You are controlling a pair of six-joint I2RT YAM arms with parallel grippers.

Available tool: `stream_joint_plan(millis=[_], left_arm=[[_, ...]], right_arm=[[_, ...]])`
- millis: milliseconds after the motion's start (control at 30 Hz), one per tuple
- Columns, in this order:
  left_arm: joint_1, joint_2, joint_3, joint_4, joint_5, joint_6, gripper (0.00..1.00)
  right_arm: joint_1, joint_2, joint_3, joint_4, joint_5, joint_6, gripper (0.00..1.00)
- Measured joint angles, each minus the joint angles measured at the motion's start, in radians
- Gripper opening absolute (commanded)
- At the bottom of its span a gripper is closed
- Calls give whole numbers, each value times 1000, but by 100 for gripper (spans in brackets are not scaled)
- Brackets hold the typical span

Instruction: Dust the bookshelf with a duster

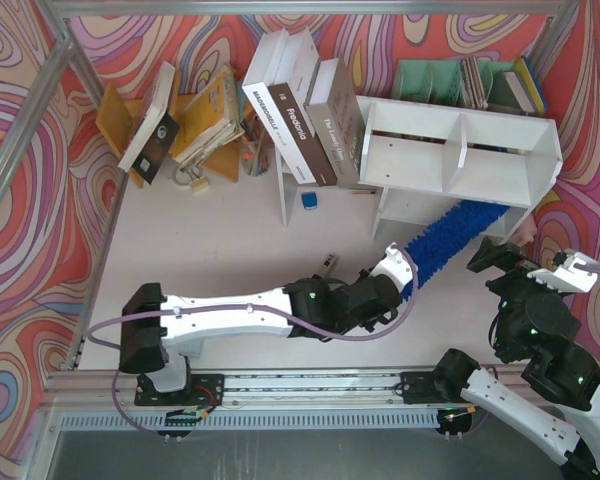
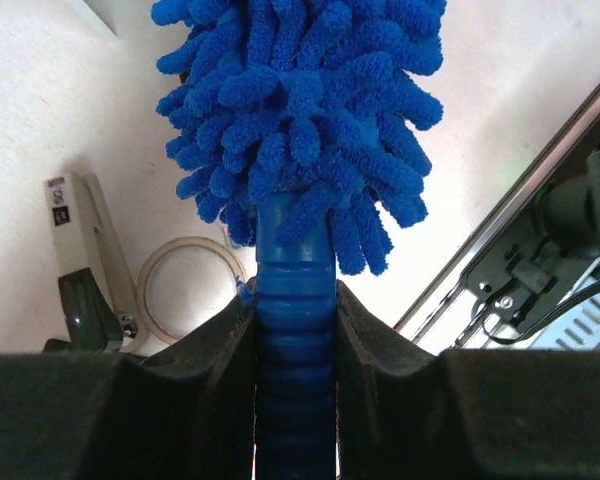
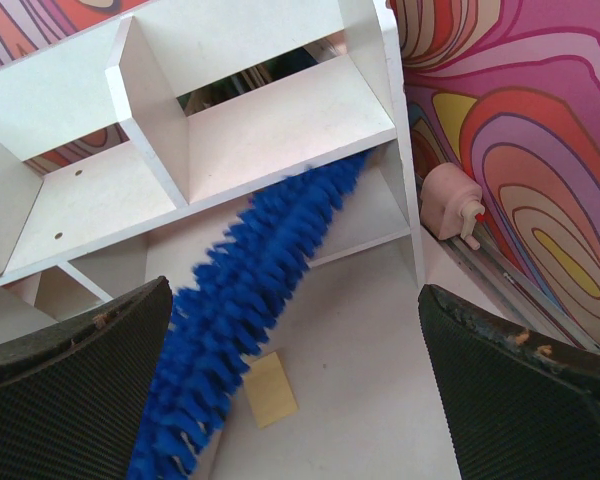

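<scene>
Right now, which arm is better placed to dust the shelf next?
Left. The left gripper is shut on the handle of the duster, whose head already reaches under the lower board of the shelf. The right gripper is open, empty and off to the side.

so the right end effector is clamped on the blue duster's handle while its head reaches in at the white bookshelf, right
Wrong arm: the left end effector is clamped on the handle of the duster, as the left wrist view shows. The right end effector stands open, holding nothing. The head does reach in at the bookshelf.
</scene>
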Motion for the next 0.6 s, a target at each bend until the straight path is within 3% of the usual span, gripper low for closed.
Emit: stream_joint_plan(millis=[233,600], left_arm=[[0,-85,-21,24,-37,0,0],[-7,2,-19,63,18,13,0]], right_arm=[[0,0,0,0,0,0,99],[0,0,0,0,0,0,99]])
